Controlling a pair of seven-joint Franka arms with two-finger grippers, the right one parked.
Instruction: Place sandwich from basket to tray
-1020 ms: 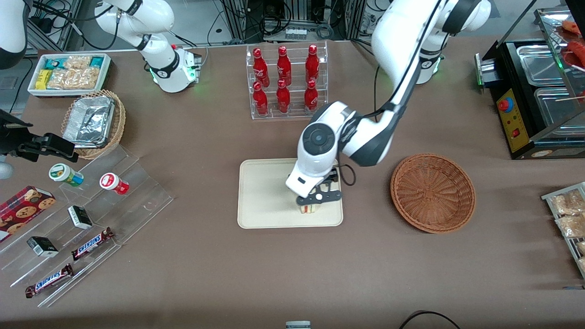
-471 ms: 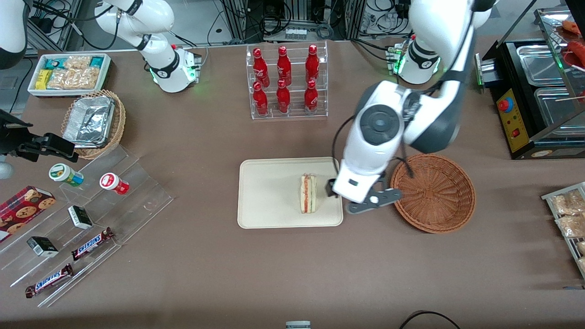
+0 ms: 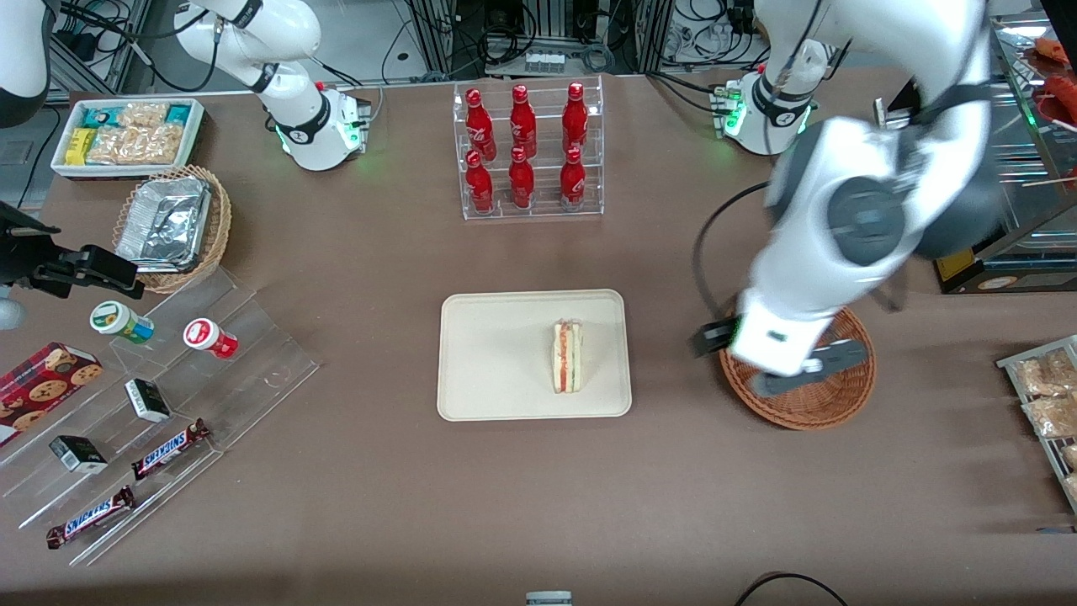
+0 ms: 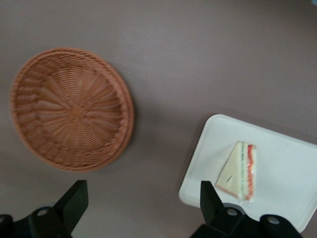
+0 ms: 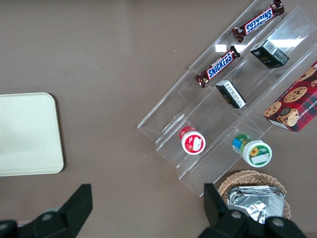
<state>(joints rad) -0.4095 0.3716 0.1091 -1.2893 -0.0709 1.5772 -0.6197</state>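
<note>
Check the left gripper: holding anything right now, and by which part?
Nothing is held. The gripper is open and empty, up above the basket. The sandwich lies free on the tray.

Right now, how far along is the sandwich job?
Done: the sandwich lies on the tray, standing free with nothing touching it, and the basket is empty. In hand: nothing; the gripper is open, raised above the table over the basket. Left: nothing of the placing itself, only parking the arm, by the look of it.
</note>
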